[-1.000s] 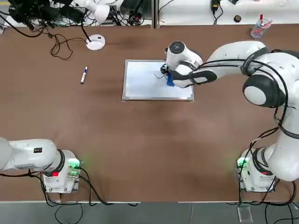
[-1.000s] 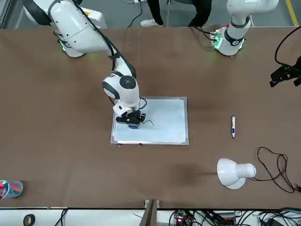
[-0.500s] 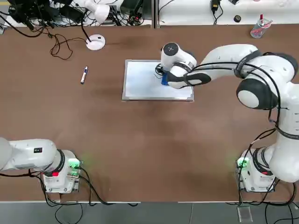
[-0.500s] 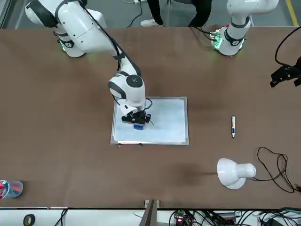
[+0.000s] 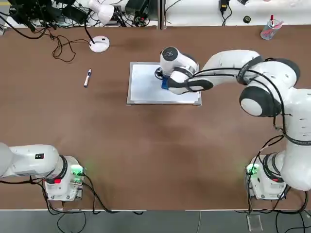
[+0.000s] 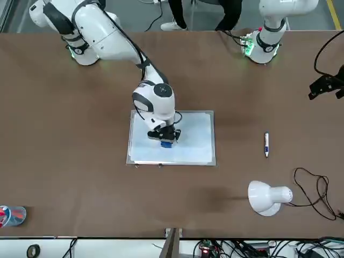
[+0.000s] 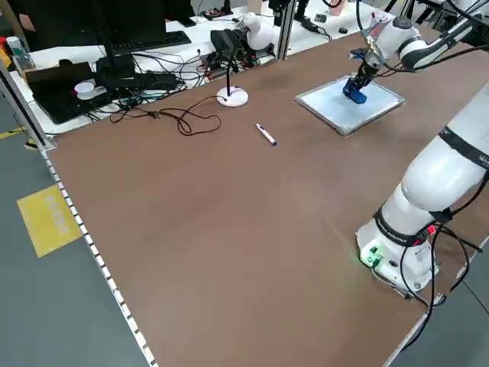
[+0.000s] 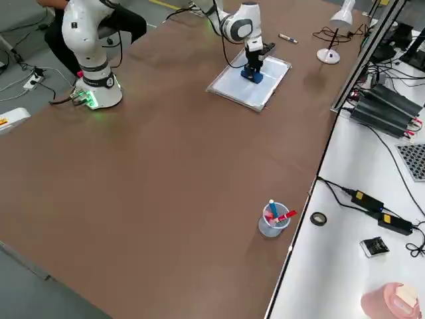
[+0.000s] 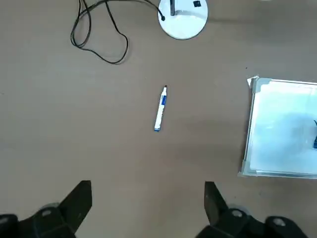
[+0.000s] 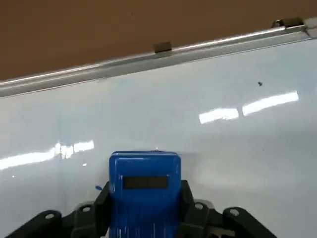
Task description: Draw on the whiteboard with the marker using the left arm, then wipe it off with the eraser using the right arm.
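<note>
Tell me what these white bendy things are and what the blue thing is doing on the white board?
They are two robot arms bolted to a brown table. Each ends in a gripper, a hand with two fingers. The pictures all show one moment: from overhead, from across the table, from each side, and from little cameras on the wrists.

The right gripper is shut on the eraser, a blue block, and presses it on the whiteboard, the white board with a silver frame. A tiny dark speck is left on the board.

The left gripper is open and empty, held high over the table. The marker lies loose on the table, apart from the board. A white lamp and a plastic cup of pens are there too.
</note>
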Controlling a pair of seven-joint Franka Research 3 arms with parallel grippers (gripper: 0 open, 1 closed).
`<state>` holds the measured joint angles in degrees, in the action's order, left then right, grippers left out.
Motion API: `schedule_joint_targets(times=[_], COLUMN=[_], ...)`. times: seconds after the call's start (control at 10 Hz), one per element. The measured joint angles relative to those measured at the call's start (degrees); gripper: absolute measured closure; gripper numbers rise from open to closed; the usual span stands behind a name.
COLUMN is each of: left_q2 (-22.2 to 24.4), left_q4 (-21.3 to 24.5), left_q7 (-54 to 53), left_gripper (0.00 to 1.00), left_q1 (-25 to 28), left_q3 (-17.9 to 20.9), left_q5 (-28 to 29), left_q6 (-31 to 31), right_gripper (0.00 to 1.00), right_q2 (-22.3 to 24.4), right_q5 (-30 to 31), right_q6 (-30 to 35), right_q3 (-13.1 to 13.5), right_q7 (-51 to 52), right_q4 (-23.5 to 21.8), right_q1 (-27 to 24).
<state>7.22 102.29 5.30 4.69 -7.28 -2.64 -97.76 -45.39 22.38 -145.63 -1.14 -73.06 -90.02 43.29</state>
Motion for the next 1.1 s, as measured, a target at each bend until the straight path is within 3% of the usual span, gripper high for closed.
schedule_joint_targets(times=[0.7,1.1], left_q2=[0.0,0.0], left_q4=[0.0,0.0], left_q7=[0.0,0.0], left_gripper=[0.0,0.0], left_q1=[1.0,1.0], left_q3=[0.0,0.0], left_q5=[0.0,0.0], left_q6=[0.0,0.0], right_gripper=[0.44,0.44], right_q2=[-3.2,-3.3], right_q5=[0.4,0.0], right_q6=[0.4,2.2], right_q3=[0.8,0.3], right_q7=[-5.2,-5.3], right_q4=[5.3,6.3], right_q1=[4.3,4.1])
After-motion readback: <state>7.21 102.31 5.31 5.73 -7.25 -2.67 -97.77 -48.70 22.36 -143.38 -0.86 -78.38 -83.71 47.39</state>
